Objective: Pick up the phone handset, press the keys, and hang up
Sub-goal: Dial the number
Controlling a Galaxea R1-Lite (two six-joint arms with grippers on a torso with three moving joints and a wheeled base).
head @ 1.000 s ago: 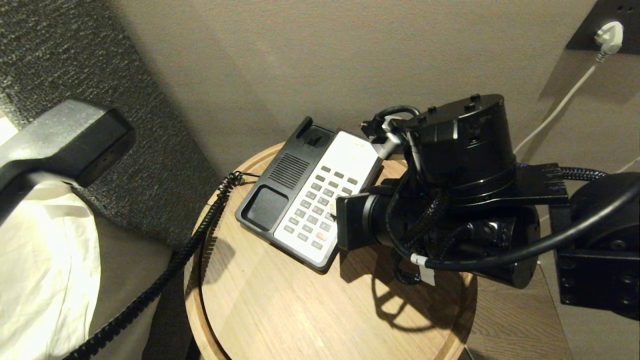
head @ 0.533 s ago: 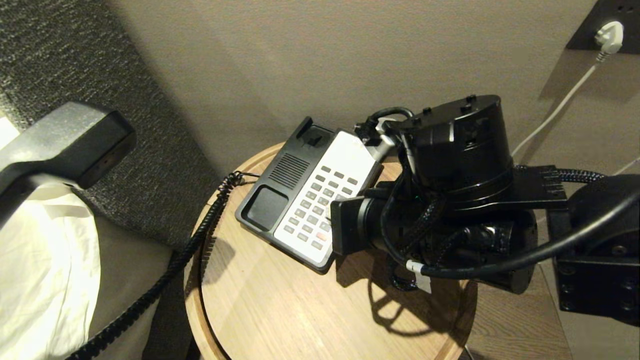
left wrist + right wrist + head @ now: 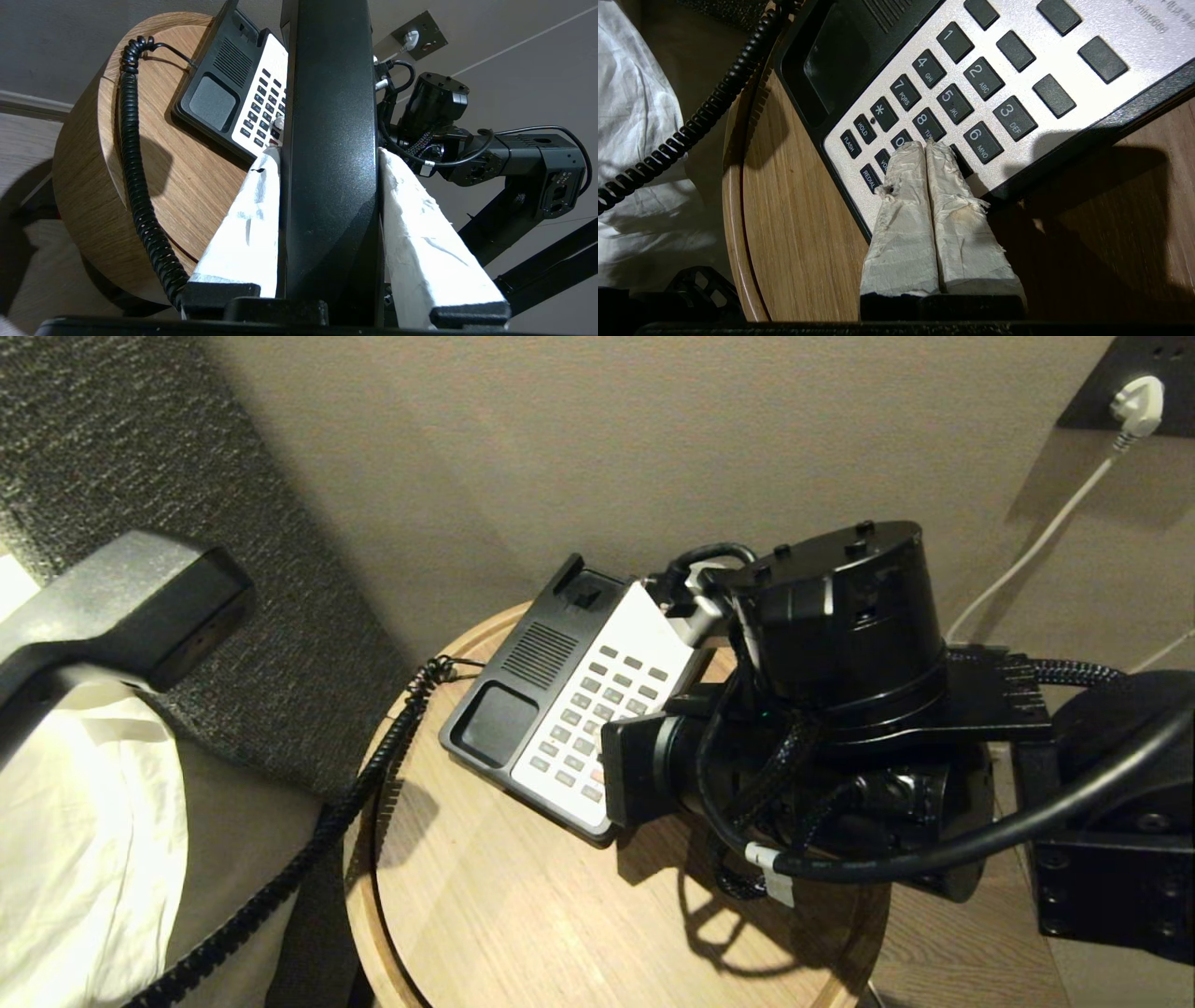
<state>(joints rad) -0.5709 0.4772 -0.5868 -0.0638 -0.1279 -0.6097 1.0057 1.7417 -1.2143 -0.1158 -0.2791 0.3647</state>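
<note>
I have the phone handset (image 3: 329, 140) lifted off the phone base (image 3: 569, 705) and held out past the left edge of the round wooden table (image 3: 485, 915), over the white bedding (image 3: 75, 859). The left gripper (image 3: 327, 154) is clamped across the handset's straight middle bar, 1 taped finger on each flat side, with 1 blocky end (image 3: 140, 602) showing at the left of my head view. The coiled cord (image 3: 355, 793) hangs slack from the base's left side over the table's left rim.

The right gripper (image 3: 926, 145) has its 2 taped fingers pressed together and holds nothing. Its tip sits over the bottom rows of the keypad (image 3: 966, 88), beside the 0 and 8 keys, near the base's front edge. I cannot tell whether it is actually touching a key.

I judge the handset to be light, rigid plastic with a matte but fairly smooth skin, so it should not bend or crush. It could, though, twist in the grip if the cord drags. The mid-bar hold looks right: it balances both ends and leaves them free to drop into the 2 cradle wells. For hanging up, I would keep the bar parallel to the black strip along the base's left side and watch that the cord does not snag the table rim.
</note>
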